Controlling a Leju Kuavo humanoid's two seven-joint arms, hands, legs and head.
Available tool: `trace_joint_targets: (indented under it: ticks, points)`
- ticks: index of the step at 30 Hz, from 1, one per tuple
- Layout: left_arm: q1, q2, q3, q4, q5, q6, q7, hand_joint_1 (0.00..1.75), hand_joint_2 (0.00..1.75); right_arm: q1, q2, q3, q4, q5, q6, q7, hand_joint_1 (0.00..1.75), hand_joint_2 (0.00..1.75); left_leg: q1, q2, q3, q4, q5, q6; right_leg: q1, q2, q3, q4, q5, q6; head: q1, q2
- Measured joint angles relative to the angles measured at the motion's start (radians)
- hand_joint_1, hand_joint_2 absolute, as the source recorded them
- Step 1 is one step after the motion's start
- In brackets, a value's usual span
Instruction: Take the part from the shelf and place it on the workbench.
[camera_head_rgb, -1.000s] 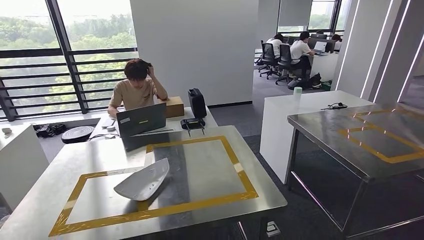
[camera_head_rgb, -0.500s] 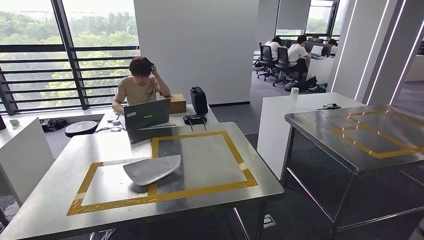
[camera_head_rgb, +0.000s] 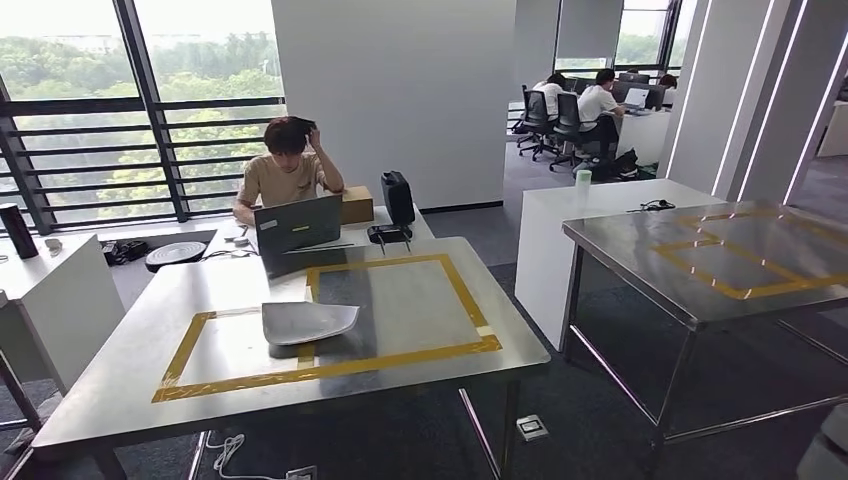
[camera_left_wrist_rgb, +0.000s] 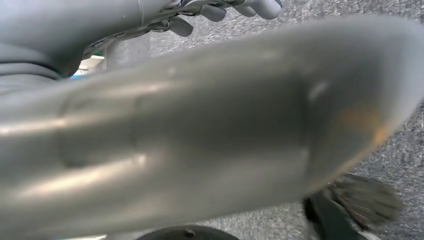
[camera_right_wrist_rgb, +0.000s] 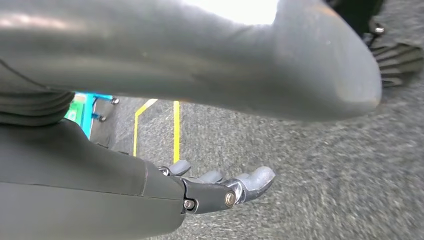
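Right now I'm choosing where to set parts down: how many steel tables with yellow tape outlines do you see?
2. The near steel table stands in front, with a grey curved part lying on its tape; the second steel table stands to the right, partly cut off by the frame.

Your head view looks from high up, forward and down across the steel workbench (camera_head_rgb: 120, 375) just in front and a second steel table (camera_head_rgb: 640, 265) at middle distance. Your left wrist view sits close behind the left hand (camera_left_wrist_rgb: 220, 10), with its thumb close before the lens (camera_left_wrist_rgb: 200, 130) (blurred by nearness), with carpet (camera_left_wrist_rgb: 400, 150) beyond. Your right wrist view sits equally close behind the right hand (camera_right_wrist_rgb: 220, 187), facing the same carpet. Both wrist views share that floor.
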Motion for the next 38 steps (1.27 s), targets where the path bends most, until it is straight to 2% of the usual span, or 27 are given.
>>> trace_joint_targets:
  ticks: [1,3,5,6,7,8,10,11,12,13,14,15,16,17,19,21,22,24,26,27,28,30,32,33,34,36,38]
  points:
    - [-0.002,-0.001,0.002,0.000,-0.009,-0.004,-0.037,0.00,0.00,-0.001,-0.001,0.006,0.000,0.009,0.000,-0.004,0.00,0.00,-0.002,-0.001,0.055,-0.078,-0.006,0.004,0.000,0.000,-0.012,0.004,0.011,0.006,0.000,0.000]
    - [-0.007,-0.003,0.002,-0.001,-0.049,-0.014,-0.117,0.00,0.00,-0.007,-0.004,0.019,0.000,0.021,0.000,-0.012,0.00,0.00,-0.008,-0.004,0.114,-0.183,-0.032,0.016,0.000,-0.001,-0.023,0.004,0.033,0.017,0.000,0.000]
    - [-0.016,-0.004,-0.011,0.000,-0.107,-0.026,-0.175,0.00,0.00,-0.014,-0.006,0.025,0.000,0.015,0.000,-0.015,0.00,0.00,-0.016,-0.004,0.108,-0.201,-0.024,0.035,-0.004,0.000,-0.028,-0.002,0.056,0.030,0.000,0.000]
    - [-0.025,-0.004,-0.023,0.000,-0.138,-0.032,-0.190,0.00,0.00,-0.018,-0.007,0.026,0.000,0.007,0.000,-0.014,0.00,0.00,-0.017,-0.001,0.100,-0.202,-0.014,0.045,-0.008,0.003,-0.034,0.002,0.053,0.035,-0.001,0.000]
    - [-0.038,-0.004,-0.038,0.000,-0.168,-0.041,-0.197,0.00,0.00,-0.020,-0.006,0.026,0.000,-0.002,0.000,-0.013,0.00,0.44,-0.017,0.000,0.088,-0.203,-0.002,0.055,-0.010,0.005,-0.043,0.019,0.028,0.040,-0.001,0.000]
    - [-0.054,-0.005,-0.053,0.000,-0.194,-0.049,-0.198,0.00,0.00,-0.021,-0.006,0.026,0.000,-0.010,0.000,-0.010,0.00,0.87,-0.017,0.001,0.073,-0.204,0.011,0.064,-0.012,0.008,-0.056,0.056,-0.016,0.044,-0.001,0.000]
    - [-0.087,-0.010,-0.085,0.000,-0.234,-0.066,-0.192,0.00,0.00,-0.025,-0.003,0.026,0.000,-0.019,0.001,-0.003,0.00,1.75,-0.020,-0.001,0.043,-0.202,0.036,0.073,-0.012,0.012,-0.084,0.173,-0.125,0.047,0.000,0.000]
    - [-0.101,-0.015,-0.100,0.000,-0.249,-0.072,-0.185,0.00,0.00,-0.026,-0.002,0.026,0.000,-0.020,0.001,0.002,0.00,1.75,-0.023,-0.001,0.028,-0.200,0.048,0.075,-0.011,0.013,-0.093,0.234,-0.156,0.046,0.000,0.000]
    - [-0.111,-0.021,-0.114,0.000,-0.258,-0.076,-0.179,0.00,0.00,-0.028,0.000,0.026,0.000,-0.020,0.001,0.008,0.00,1.75,-0.025,-0.001,0.013,-0.198,0.060,0.075,-0.009,0.014,-0.091,0.276,-0.163,0.044,0.000,0.000]
    - [-0.118,-0.026,-0.126,0.000,-0.264,-0.079,-0.172,0.00,0.00,-0.028,0.001,0.026,0.000,-0.020,0.001,0.014,0.00,1.75,-0.027,0.001,-0.004,-0.194,0.072,0.074,-0.006,0.015,-0.075,0.290,-0.147,0.041,0.000,0.000]
    - [-0.121,-0.031,-0.136,0.000,-0.267,-0.079,-0.165,0.00,0.00,-0.028,0.002,0.025,0.000,-0.021,0.000,0.022,0.00,1.75,-0.028,0.002,-0.020,-0.190,0.083,0.072,-0.003,0.016,-0.041,0.269,-0.120,0.037,0.000,0.000]
    - [-0.121,-0.034,-0.143,0.000,-0.265,-0.079,-0.160,0.00,0.00,-0.026,0.002,0.024,0.000,-0.023,0.000,0.029,0.00,1.75,-0.028,0.003,-0.035,-0.185,0.092,0.070,0.000,0.017,0.008,0.216,-0.094,0.032,0.001,0.000]
    - [-0.119,-0.038,-0.146,0.000,-0.260,-0.079,-0.153,0.00,0.00,-0.025,0.003,0.023,0.000,-0.025,0.000,0.037,0.00,1.75,-0.028,0.005,-0.047,-0.181,0.100,0.068,0.003,0.018,0.065,0.140,-0.089,0.026,0.001,0.000]
    - [-0.115,-0.040,-0.148,0.001,-0.254,-0.080,-0.145,0.00,0.00,-0.024,0.003,0.021,0.000,-0.028,0.000,0.045,0.00,1.75,-0.029,0.006,-0.056,-0.178,0.108,0.064,0.007,0.018,0.115,0.067,-0.097,0.021,0.001,0.000]
    - [-0.102,-0.042,-0.148,0.003,-0.241,-0.081,-0.116,0.00,0.00,-0.021,0.004,0.018,0.000,-0.032,0.000,0.065,0.00,1.75,-0.028,0.010,-0.063,-0.179,0.125,0.054,0.014,0.019,0.161,-0.015,-0.120,0.012,0.001,0.000]
    - [-0.079,-0.037,-0.148,0.007,-0.234,-0.082,-0.076,0.00,0.00,-0.016,0.006,0.016,0.000,-0.034,0.000,0.086,0.00,1.75,-0.027,0.009,-0.067,-0.181,0.136,0.042,0.013,0.017,0.153,-0.028,-0.106,0.002,0.001,0.000]
    - [-0.066,-0.035,-0.148,0.008,-0.231,-0.082,-0.061,0.00,0.00,-0.014,0.007,0.015,0.000,-0.035,0.000,0.092,0.00,1.75,-0.026,0.007,-0.073,-0.171,0.122,0.036,0.010,0.015,0.145,-0.032,-0.097,-0.005,0.000,0.000]
    - [-0.041,-0.029,-0.148,0.011,-0.229,-0.082,-0.048,0.00,0.00,-0.012,0.009,0.012,0.000,-0.035,-0.001,0.096,0.00,1.75,-0.021,0.000,-0.096,-0.099,0.042,0.024,0.006,0.011,0.125,-0.034,-0.076,-0.016,-0.001,0.000]
    - [-0.030,-0.027,-0.148,0.013,-0.228,-0.083,-0.036,0.00,0.00,-0.011,0.009,0.011,0.000,-0.035,-0.001,0.095,0.00,1.75,-0.016,-0.003,-0.122,0.023,-0.046,0.014,0.006,0.008,0.097,-0.029,-0.057,-0.020,-0.002,0.000]
    - [-0.028,-0.025,-0.148,0.014,-0.228,-0.085,-0.024,0.00,0.00,-0.011,0.009,0.011,0.000,-0.036,-0.002,0.093,0.00,1.75,-0.013,-0.003,-0.125,0.071,-0.059,0.009,0.006,0.005,0.081,-0.025,-0.047,-0.018,-0.002,0.000]
    - [-0.027,-0.023,-0.148,0.015,-0.228,-0.089,-0.010,0.00,0.00,-0.012,0.009,0.011,0.000,-0.038,-0.002,0.087,0.00,1.75,-0.009,-0.003,-0.115,0.093,-0.048,0.006,0.006,0.003,0.062,-0.019,-0.037,-0.016,-0.002,0.000]
    - [-0.024,-0.016,-0.147,0.015,-0.226,-0.098,0.008,0.00,0.00,-0.012,0.009,0.007,0.000,-0.046,-0.002,0.070,0.00,1.75,-0.001,-0.002,-0.049,0.044,0.004,0.000,0.003,0.001,0.023,-0.004,-0.018,-0.008,-0.002,0.000]
    - [-0.023,-0.009,-0.145,0.013,-0.220,-0.099,0.001,0.00,0.00,-0.013,0.009,0.000,-0.001,-0.054,-0.001,0.058,0.00,1.75,0.000,-0.004,0.053,-0.090,-0.001,0.001,0.002,0.001,-0.006,0.011,-0.001,0.004,-0.002,0.000]
    - [-0.023,-0.007,-0.144,0.011,-0.217,-0.097,-0.012,0.00,0.00,-0.013,0.009,-0.003,-0.001,-0.055,-0.002,0.056,0.00,1.75,-0.002,-0.006,0.086,-0.144,-0.014,0.005,0.002,0.001,-0.012,0.015,0.008,0.010,-0.001,0.000]
    - [-0.023,-0.005,-0.142,0.010,-0.215,-0.093,-0.029,0.00,0.00,-0.014,0.010,-0.005,-0.001,-0.054,-0.002,0.055,0.00,1.75,-0.006,-0.008,0.103,-0.178,-0.027,0.012,0.000,0.001,-0.016,0.015,0.018,0.016,-0.001,0.000]
    - [-0.022,-0.003,-0.138,0.009,-0.215,-0.086,-0.063,0.00,0.00,-0.014,0.014,-0.006,-0.001,-0.045,-0.002,0.052,0.00,1.75,-0.012,-0.008,0.091,-0.190,-0.015,0.031,-0.005,0.003,-0.020,0.013,0.032,0.028,-0.002,0.000]
    - [-0.026,-0.003,-0.136,0.009,-0.222,-0.084,-0.082,0.00,0.00,-0.013,0.017,-0.006,-0.001,-0.038,-0.002,0.049,0.00,1.75,-0.012,-0.004,0.078,-0.192,-0.001,0.047,-0.009,0.008,-0.030,0.023,0.017,0.038,-0.003,0.000]
